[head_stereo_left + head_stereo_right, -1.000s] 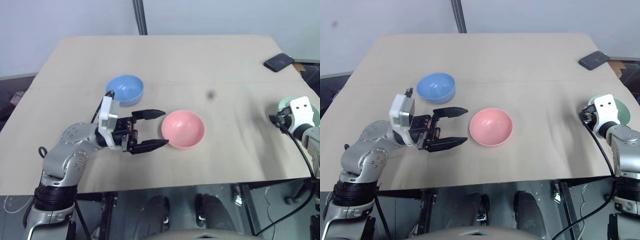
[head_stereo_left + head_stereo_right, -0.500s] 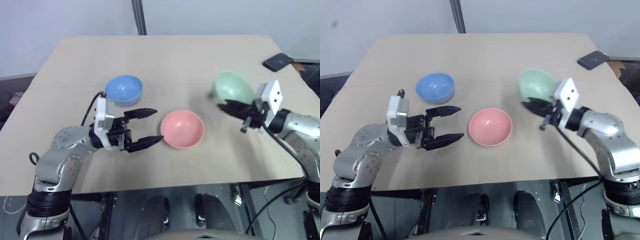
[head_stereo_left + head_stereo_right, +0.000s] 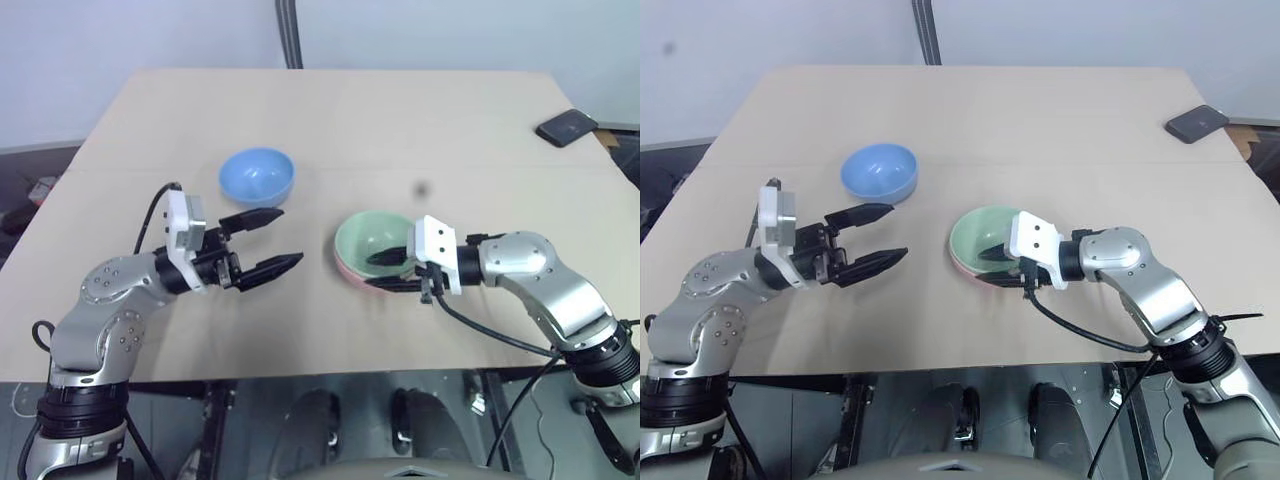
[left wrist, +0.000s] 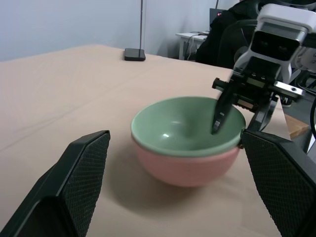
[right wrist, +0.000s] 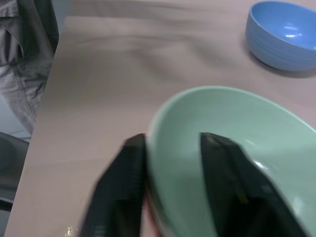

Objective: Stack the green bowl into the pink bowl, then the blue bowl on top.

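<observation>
The green bowl (image 3: 372, 237) sits nested inside the pink bowl (image 4: 183, 170) at the table's middle, with only the pink bowl's lower wall showing under it. My right gripper (image 3: 373, 271) reaches in from the right and straddles the green bowl's near rim. One finger is inside the bowl and the other outside, and the jaws are parted, so it is open. The blue bowl (image 3: 257, 176) stands alone to the back left. Left of the stack my left gripper (image 3: 289, 237) hovers open, pointing at the bowls and holding nothing.
A dark phone (image 3: 566, 128) lies at the table's (image 3: 450, 130) far right corner. A dark pole (image 3: 290, 35) rises behind the back edge. A person in dark clothes sits past the table in the left wrist view.
My right arm swung in from the right with the green bowl, set it into the pink bowl, and its jaws have parted. My left gripper drew back a little to the left.
</observation>
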You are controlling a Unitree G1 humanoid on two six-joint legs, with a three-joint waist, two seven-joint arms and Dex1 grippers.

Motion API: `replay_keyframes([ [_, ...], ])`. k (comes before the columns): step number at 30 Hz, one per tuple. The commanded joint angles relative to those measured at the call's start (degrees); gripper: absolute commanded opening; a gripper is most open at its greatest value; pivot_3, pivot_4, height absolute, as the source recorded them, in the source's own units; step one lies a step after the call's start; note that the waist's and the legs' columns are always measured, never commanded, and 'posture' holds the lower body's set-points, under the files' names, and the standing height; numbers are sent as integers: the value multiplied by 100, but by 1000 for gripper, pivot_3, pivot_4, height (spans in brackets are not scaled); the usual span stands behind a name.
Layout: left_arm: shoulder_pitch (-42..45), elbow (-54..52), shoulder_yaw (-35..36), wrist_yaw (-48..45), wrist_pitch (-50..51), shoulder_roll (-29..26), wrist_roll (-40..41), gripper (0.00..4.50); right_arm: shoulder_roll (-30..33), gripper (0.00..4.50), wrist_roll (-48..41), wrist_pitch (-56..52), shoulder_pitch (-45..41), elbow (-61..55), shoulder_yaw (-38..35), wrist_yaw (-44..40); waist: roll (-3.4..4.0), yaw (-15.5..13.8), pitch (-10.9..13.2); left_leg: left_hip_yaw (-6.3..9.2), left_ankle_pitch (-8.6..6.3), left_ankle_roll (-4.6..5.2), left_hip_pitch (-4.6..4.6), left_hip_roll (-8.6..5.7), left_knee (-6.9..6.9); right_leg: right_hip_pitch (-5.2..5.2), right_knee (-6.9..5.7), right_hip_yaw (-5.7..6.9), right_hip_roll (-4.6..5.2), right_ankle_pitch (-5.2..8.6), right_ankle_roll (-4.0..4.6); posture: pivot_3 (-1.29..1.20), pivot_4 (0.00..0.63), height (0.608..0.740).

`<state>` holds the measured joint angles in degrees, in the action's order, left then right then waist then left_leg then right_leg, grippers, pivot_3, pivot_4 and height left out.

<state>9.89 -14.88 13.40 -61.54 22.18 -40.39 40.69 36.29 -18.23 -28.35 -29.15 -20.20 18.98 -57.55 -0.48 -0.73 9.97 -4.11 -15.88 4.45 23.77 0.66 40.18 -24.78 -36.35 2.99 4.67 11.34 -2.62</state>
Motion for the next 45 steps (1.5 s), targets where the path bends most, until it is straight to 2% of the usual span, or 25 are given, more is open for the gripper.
replay_keyframes([
  [1,-34,-235,286,80,52,-120,147,4494,1,3401,-225,90,35,-316,-482,54,0,-3,0,0,0,0,0,0,0,0,0,0,0,0,0,0,150,739],
  [3,22,-201,344,191,103,-112,162,4494,-136,4197,-424,90,165,-460,-776,243,0,-6,0,0,0,0,0,0,0,1,0,1,1,0,0,0,150,739],
  [4,69,-161,384,249,121,-115,150,4494,-197,4406,-626,58,235,-557,-1024,311,0,-10,0,1,0,0,0,1,0,1,0,2,1,0,0,0,150,739],
  [8,192,-93,467,411,177,-189,89,4494,-387,4406,-1407,39,522,-735,-2053,571,-1,-7,0,1,0,0,0,0,0,2,0,2,3,-11,-17,0,150,739],
  [10,229,-83,486,320,182,-240,134,4494,-269,4406,-1831,-7,658,-478,-2564,375,-1,-15,0,4,0,0,0,0,0,4,1,5,2,-11,-17,0,150,739],
  [13,252,-39,521,269,99,-281,78,4494,72,4406,-1970,164,833,187,-3045,-78,-1,-10,0,1,-1,0,-1,-1,0,5,3,4,2,-10,-16,0,150,739],
  [14,268,-40,507,585,-143,-276,-353,4494,257,4406,-1651,718,838,1013,-3112,-408,-1,-7,0,1,-1,1,-2,-2,0,6,3,5,2,-9,-14,0,150,739],
  [17,262,-40,417,1268,-478,-377,-1319,4494,559,4406,-1146,1785,678,2623,-3127,-1084,-2,-6,0,0,-1,3,-8,-6,0,15,8,3,0,-1,1,0,150,739],
  [22,536,31,236,2227,-295,-774,-2546,4494,481,4406,-1303,2359,170,3565,-3195,-1761,5,52,5,-12,0,2,-6,1,-3,1,-1,-18,-14,-13,-20,0,150,739],
  [25,804,-5,-307,2246,-104,-1279,-3298,4494,415,4406,-1401,2390,68,3612,-3196,-1944,2,56,6,-12,0,2,-7,4,-2,1,-1,-17,-13,-13,-21,0,150,739],
  [30,1261,171,-1122,2253,-108,-1665,-4250,4494,279,4406,-1632,2228,48,3263,-3192,-2077,1,-18,7,-11,-2,4,-2,0,-3,3,4,-14,-8,-13,-21,0,150,739],
  [39,1861,747,-1798,2284,-250,-1577,-5219,4494,112,4406,-1638,2211,95,3043,-3156,-1982,2,-6,8,-14,-1,3,-2,2,-2,0,-1,-13,-8,-13,-21,0,150,739],
  [45,2213,1202,-2606,2161,-652,-1151,-5843,4494,62,4406,-1508,2348,112,3175,-3157,-1922,2,-14,8,-13,-1,4,-1,-4,-2,0,-3,-14,-7,-13,-21,0,150,739],
])
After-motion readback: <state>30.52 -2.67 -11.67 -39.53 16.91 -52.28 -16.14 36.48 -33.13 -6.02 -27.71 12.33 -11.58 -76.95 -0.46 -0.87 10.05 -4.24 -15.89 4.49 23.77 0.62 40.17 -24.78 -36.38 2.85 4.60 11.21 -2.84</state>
